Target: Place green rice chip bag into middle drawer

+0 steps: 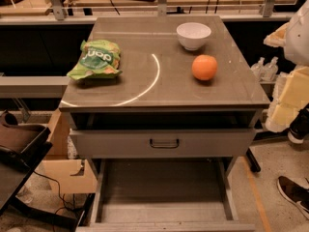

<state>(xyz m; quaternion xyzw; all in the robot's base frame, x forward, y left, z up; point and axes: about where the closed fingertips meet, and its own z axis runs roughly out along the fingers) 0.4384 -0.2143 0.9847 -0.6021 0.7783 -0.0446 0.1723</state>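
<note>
You are looking down on a grey table with drawers under its top. Lowest and pulled far out toward you is the middle drawer, a wide grey tray with a flat floor and low side walls. Above it sits a closed grey drawer front.

At the upper right edge you can see the white bulk of the arm, raised beside the table and cut off by the frame. A pale tan piece juts left from it, and this looks like the gripper. It hangs off the table's right side, well apart from everything on top. You cannot tell its grip state.

The green rice chip bag lies flat on the table top near the left edge, outside the drawer. Its large white lettering is upside down from here and reads roughly "pop"; the smaller print is unreadable.

A white bowl stands at the back right, and an orange is just in front of it, apart from it. A small dark handle sits in the middle of the drawer front.
</note>
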